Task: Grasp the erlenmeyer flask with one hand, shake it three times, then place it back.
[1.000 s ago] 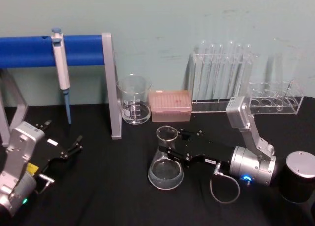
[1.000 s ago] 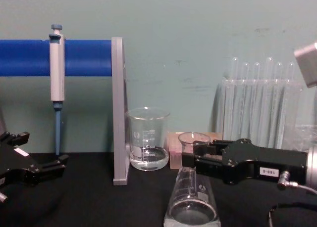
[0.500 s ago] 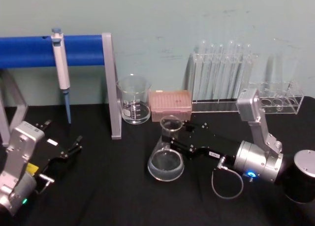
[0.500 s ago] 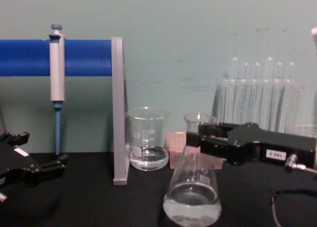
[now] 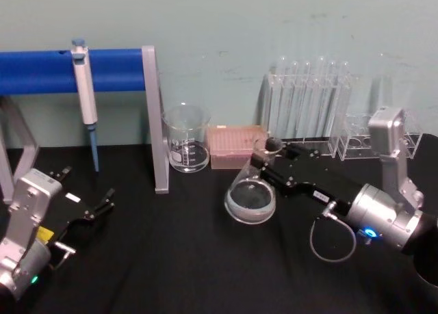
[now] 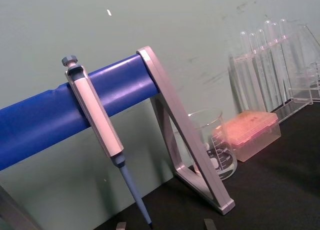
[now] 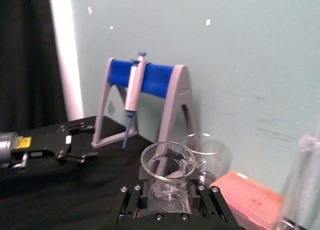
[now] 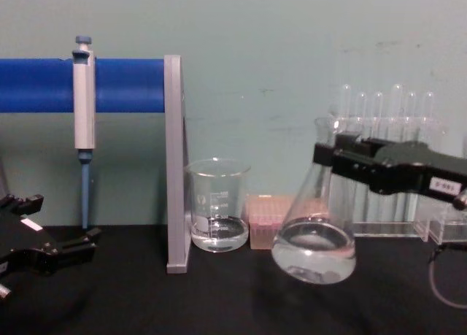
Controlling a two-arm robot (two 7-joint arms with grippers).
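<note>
The erlenmeyer flask (image 5: 250,194) hangs above the black table, tilted, with its wide base toward my left and a little clear liquid (image 8: 314,249) in it. My right gripper (image 5: 269,163) is shut on its neck just under the rim; in the chest view this hand (image 8: 330,157) reaches in from the right with the flask (image 8: 315,233) clear of the table. In the right wrist view the flask rim (image 7: 167,161) sits between the gripper (image 7: 168,196) fingers. My left gripper (image 5: 87,204) rests open at the lower left, far from the flask, and shows again (image 8: 52,249) low in the chest view.
A glass beaker (image 5: 186,141) and a pink tip box (image 5: 236,146) stand behind the flask. A pipette (image 5: 83,88) hangs on the blue-barred stand (image 5: 109,69) at the left. Test tube racks (image 5: 308,115) line the back right, close behind the right arm.
The right gripper has lifted the flask off the table and carried it to the right and toward the back, tilting it. The left arm has not moved.
</note>
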